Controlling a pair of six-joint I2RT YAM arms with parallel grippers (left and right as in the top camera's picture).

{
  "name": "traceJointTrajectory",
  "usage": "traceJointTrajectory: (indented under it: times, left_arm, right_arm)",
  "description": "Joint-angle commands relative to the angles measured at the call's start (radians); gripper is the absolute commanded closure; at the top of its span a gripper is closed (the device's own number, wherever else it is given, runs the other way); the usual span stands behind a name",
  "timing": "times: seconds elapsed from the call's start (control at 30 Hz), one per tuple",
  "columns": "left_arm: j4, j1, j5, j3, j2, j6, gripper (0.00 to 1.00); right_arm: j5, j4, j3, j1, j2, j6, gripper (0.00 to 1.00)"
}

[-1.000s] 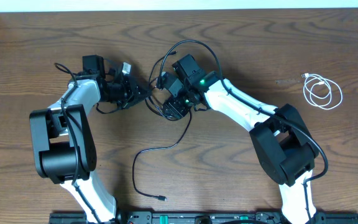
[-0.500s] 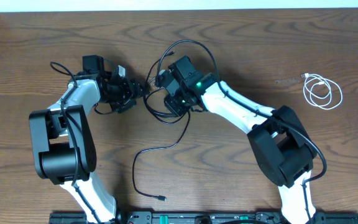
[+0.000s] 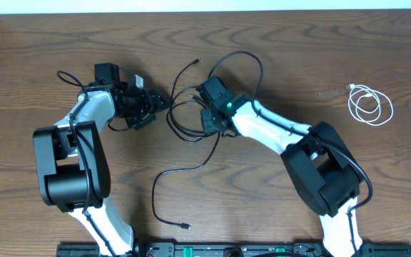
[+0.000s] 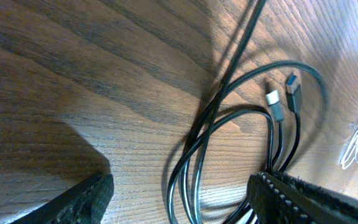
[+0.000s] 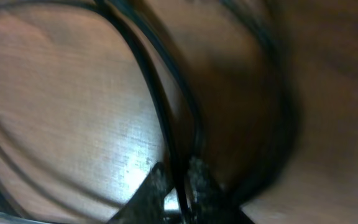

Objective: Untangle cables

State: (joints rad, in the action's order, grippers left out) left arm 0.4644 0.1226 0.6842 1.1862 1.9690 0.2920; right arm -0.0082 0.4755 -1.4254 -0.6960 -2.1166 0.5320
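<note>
- We see the black cables [image 3: 191,114] lying in a loose tangle on the wooden bench [image 3: 298,43], about the middle of its far half, between the two arms.
- One loop, the right arm's own cable, rises toward the far edge and curves back down beside the right arm, and a thin free end [image 3: 196,62] of the tangle points away just left of it.
- A long strand [image 3: 164,173] runs from the tangle toward the near edge, bends, and ends in a small plug [image 3: 186,228] lying alone on the wood.
- The white cable [image 3: 369,106] sits well apart on the right side of the bench, wound in a small flat coil and touching neither arm.
- The left end effector [image 3: 159,105] is just left of the tangle. In its wrist view its fingers [image 4: 86,199] are spread wide, low over the wood, with nothing between them but loops of black cable [image 4: 194,168] lying flat on the bench.
- In that same view two plug ends [image 4: 276,104] lie side by side inside the outer loop, one silvery and one bluish, and the white coil [image 4: 356,143] shows far off at the right edge.
- The right end effector [image 3: 209,123] is down at the right edge of the tangle. Its wrist view is blurred, yet the fingertips [image 5: 157,183] are pressed close together with a black strand [image 5: 166,118] passing between them — pinching the black cables.
- Other dark strands cross that blurred view; we cannot tell which cable each belongs to.
</note>
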Motion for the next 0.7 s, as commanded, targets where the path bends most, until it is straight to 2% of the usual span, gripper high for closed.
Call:
traceJointTrajectory:
  times: [0.0,0.03,0.13,0.33,0.67]
  left_arm:
    - [0.009,0.003,-0.065,-0.004,0.009,0.002,0.25]
    - [0.009,0.003,-0.065,-0.004,0.009,0.002,0.25]
    - [0.009,0.003,-0.065,-0.004,0.009,0.002,0.25]
    - [0.010,0.003,-0.065,-0.004,0.009,0.002,0.25]
    - [0.013,0.003,-0.065,-0.004,0.009,0.002,0.25]
  right_arm:
    - [-0.078,-0.068,0.099,-0.047,-0.018,0.089,0.94]
    - [-0.080,-0.090,0.108,-0.054,-0.018,0.089,0.98]
    - [-0.094,-0.149,0.110,-0.071,-0.018,0.082,0.99]
    - [-0.222,-0.325,0.110,-0.116,-0.018,-0.092,0.97]
    - [-0.240,-0.407,0.093,-0.123,-0.018,-0.240,0.97]
